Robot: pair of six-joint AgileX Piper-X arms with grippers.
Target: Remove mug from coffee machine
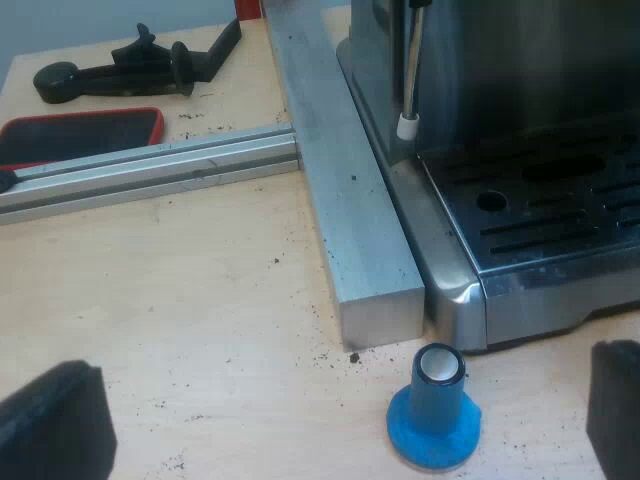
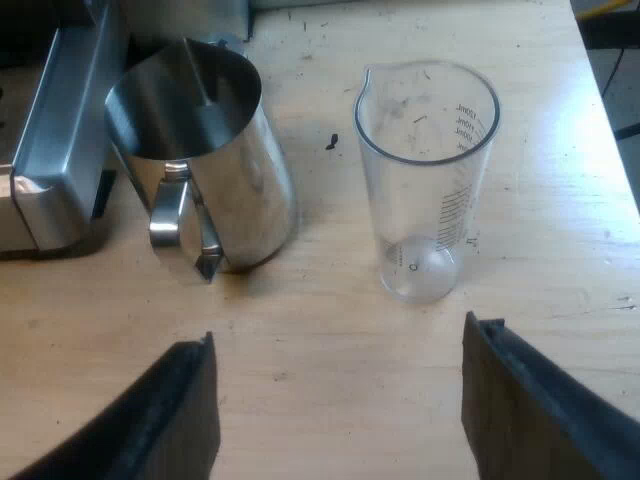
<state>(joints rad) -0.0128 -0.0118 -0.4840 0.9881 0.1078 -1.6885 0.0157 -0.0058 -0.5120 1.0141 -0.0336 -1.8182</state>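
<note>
Right gripper (image 2: 340, 340): spread wide, empty. Faces upright shiny steel mug (image 2: 250, 170) just beside silver espresso machine (image 2: 60, 130), handle (image 2: 180, 225) turned toward it. Probably nearer than left gripper (image 1: 340, 370), likewise wide.

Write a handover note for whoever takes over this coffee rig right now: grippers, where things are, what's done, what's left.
Left gripper: open, holding nothing, low over the table by the blue tamper, at the espresso machine front corner.
Right gripper: open, holding nothing, facing the steel mug and the measuring glass.
The mug stands upright on the table beside the machine, apart from the glass.
Done: the mug appears to be off the machine.
Left: probably nothing; confirm.
</note>
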